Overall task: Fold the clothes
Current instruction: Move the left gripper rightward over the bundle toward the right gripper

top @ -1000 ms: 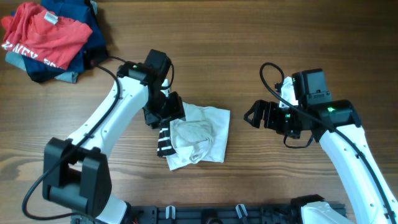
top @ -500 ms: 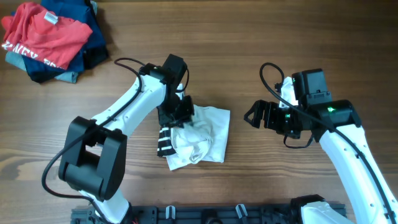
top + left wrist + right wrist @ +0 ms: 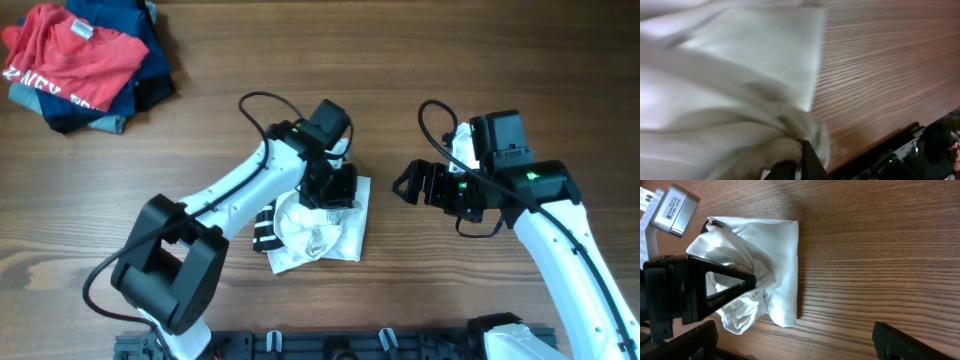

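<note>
The clothes (image 3: pixel 335 235) are a crumpled white garment lying bunched mid-table, with a dark striped patch (image 3: pixel 263 230) at their left edge. My left gripper (image 3: pixel 332 188) sits on their upper part, shut on a bunch of white fabric. In the left wrist view the fabric (image 3: pixel 730 75) fills most of the frame and gathers into the closed left gripper (image 3: pixel 801 150). In the right wrist view the clothes (image 3: pixel 782 245) lie ahead, with the left gripper's fingers (image 3: pixel 725 282) pinching a ridge of cloth. My right gripper (image 3: pixel 432 195) hovers open to the right of the clothes, holding nothing.
A pile of red and navy garments (image 3: pixel 75 65) lies at the far left corner. A black rail (image 3: pixel 350 345) runs along the table's near edge. Bare wood (image 3: pixel 870 270) separates the clothes from my right gripper.
My left gripper has moved right across the clothes, from their left edge to their upper right part, and has shut on the fabric. The right arm has stayed still.
</note>
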Controlling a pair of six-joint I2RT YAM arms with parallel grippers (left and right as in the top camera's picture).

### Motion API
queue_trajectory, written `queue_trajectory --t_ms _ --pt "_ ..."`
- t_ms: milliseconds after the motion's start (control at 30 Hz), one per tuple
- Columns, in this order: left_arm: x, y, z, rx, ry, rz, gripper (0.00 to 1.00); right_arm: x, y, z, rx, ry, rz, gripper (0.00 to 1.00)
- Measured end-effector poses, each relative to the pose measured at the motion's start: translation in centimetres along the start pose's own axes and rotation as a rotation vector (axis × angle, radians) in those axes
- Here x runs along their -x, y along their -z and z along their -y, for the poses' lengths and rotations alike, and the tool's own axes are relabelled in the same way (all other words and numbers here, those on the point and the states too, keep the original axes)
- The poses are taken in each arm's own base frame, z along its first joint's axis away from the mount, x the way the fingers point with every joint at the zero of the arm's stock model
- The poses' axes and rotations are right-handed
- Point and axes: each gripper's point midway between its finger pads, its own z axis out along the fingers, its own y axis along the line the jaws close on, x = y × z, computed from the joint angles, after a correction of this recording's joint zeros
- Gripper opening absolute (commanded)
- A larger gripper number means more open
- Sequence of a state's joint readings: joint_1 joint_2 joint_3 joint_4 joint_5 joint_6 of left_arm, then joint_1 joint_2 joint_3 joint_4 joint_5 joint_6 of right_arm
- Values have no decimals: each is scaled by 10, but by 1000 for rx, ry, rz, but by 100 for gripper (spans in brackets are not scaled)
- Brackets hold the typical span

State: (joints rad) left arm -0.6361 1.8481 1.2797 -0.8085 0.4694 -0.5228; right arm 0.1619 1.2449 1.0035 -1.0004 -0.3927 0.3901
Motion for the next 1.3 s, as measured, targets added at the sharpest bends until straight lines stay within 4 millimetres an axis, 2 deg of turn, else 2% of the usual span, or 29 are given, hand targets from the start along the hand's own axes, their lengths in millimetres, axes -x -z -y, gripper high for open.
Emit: queue_trajectory --t_ms 267,467,500,567,600,667,867,967,1033,1067,1133,1167,1200,1233,1300 --pt "23 -3 31 -86 -88 111 4 0 0 0 1 -9 2 100" --pt "49 2 53 -163 -115 221 5 1 0 0 1 -16 2 99" --pt "51 0 54 -169 -111 225 21 1 0 0 1 -16 3 100" --pt "52 -5 54 -170 -97 221 61 1 0 0 1 -16 2 99" --pt "52 -9 52 -165 -89 213 71 1 0 0 1 -16 2 100" --pt "49 -17 51 -157 -78 196 74 1 0 0 1 -16 2 100" --pt "40 -17 51 -157 -86 158 75 0 0 0 1 -16 2 99" --pt "30 9 58 -152 -117 150 75 1 0 0 1 -16 4 99" --pt "25 47 69 -171 -155 196 79 2 0 0 1 -18 6 99" --pt "23 78 77 -199 -182 242 81 2 0 0 1 -17 6 100" --pt "14 112 79 -206 -209 284 80 2 0 0 1 -17 6 99" --pt "2 137 69 -176 -201 308 80 2 0 0 1 -17 7 99" --pt "-4 150 61 -151 -194 326 80 2 0 0 2 -17 6 99" --pt "-11 158 46 -103 -175 322 80 3 0 0 3 -16 9 99" --pt "-15 155 26 -38 -153 292 80 4 0 -1 6 -12 17 100"
